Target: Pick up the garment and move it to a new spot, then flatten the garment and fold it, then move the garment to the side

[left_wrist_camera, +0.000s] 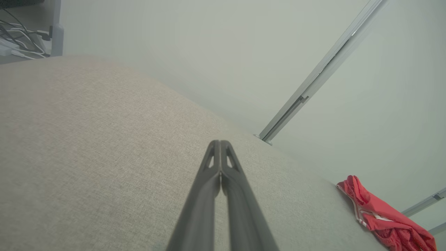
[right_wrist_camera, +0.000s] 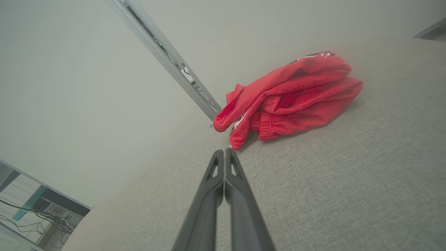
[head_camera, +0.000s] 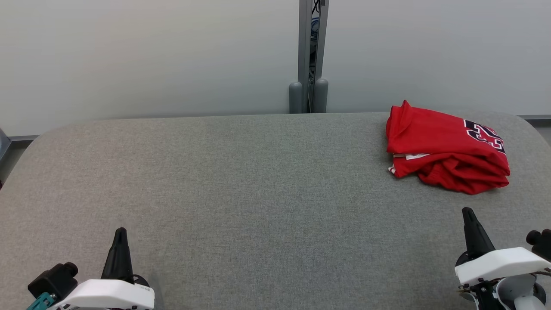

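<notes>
Garment (head_camera: 447, 148) on table (head_camera: 258, 193), far right, wall (head_camera: 150, 56) behind — post (head_camera: 313, 51) mid-wall

Left tool (head_camera: 121, 234): lower left of head view, pointing forward, near upright. Fingers (left_wrist_camera: 200, 209) pressed together at the tips, nothing between them. Left wrist housing (head_camera: 107, 295), white, sits behind it.

Right tool (head_camera: 469, 215): lower right of head view, likewise closed and empty, tip leaning slightly inward. Right wrist housing (head_camera: 501, 262), white, seems rolled a little to one side, though the frame edge cuts it off.
</notes>
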`<state>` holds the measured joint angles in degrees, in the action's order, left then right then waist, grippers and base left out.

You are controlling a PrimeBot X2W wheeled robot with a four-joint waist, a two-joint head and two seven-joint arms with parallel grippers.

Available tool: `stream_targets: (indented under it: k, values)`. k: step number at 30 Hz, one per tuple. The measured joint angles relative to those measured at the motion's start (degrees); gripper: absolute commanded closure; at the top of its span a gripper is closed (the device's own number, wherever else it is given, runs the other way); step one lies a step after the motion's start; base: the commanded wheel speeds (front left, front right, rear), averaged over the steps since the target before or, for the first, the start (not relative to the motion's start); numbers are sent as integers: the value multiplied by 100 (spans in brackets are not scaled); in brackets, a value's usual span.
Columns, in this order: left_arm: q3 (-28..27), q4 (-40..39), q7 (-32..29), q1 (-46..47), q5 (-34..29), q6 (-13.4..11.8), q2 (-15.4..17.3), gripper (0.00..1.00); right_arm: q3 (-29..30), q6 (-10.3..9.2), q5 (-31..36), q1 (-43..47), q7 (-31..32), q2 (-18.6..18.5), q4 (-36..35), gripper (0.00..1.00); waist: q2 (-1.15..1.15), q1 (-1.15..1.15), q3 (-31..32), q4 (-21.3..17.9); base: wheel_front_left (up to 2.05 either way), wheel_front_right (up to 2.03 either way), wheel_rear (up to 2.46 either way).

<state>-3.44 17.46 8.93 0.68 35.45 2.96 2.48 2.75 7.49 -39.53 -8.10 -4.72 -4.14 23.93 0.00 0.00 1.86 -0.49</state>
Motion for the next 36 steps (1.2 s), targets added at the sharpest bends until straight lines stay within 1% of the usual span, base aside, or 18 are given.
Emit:
stream_targets:
  k: [2,3,12,36]
  values:
    - [3,33,-40,58,165,8,1,100,30,0,-153,-43,44,3,22,100,0,0,-7,1,0,0,0]
    - [4,67,-69,119,353,20,1,100,55,0,-307,-90,94,5,40,100,0,0,-14,2,0,0,0]
    - [14,202,-190,365,1085,79,4,100,180,0,-951,-250,292,14,114,100,0,-1,-44,7,0,0,0]
    - [35,523,-497,946,2751,208,9,100,441,0,-2426,-672,750,30,285,100,0,0,-126,19,0,0,0]
